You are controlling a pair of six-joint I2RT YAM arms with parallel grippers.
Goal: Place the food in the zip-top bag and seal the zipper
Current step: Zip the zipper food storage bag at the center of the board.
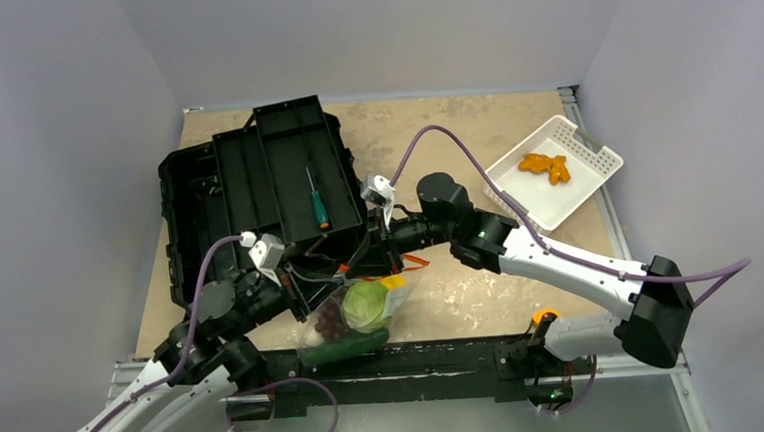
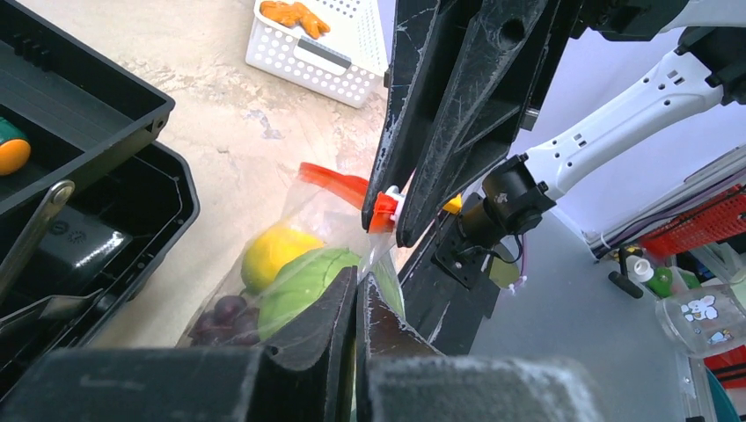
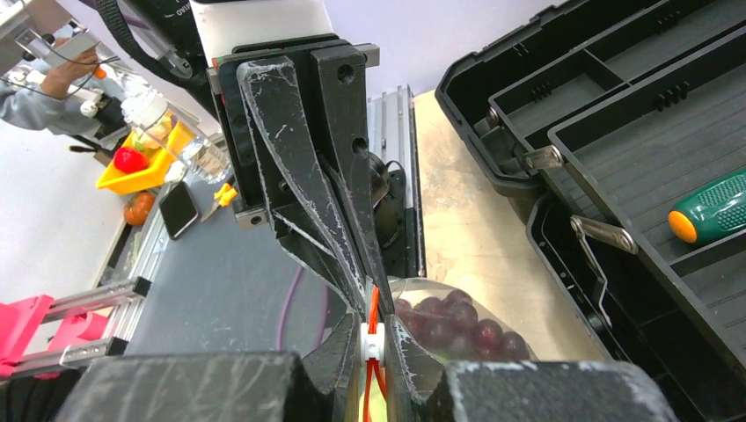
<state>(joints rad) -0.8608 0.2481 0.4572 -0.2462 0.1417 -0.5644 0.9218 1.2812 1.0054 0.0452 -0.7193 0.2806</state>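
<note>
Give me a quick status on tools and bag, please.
Left tool shut on bag mouth. Right tool shut on zipper. Food inside. Toolbox alongside, not blocking.

From above, most of the zipper [image 1: 416,261] beside the black toolbox [image 1: 207,202] lies hidden under the left end effector [image 1: 334,279] and right end effector [image 1: 376,264]. The screwdriver [image 3: 711,208] in the toolbox is cut off by the right wrist view's edge.
</note>
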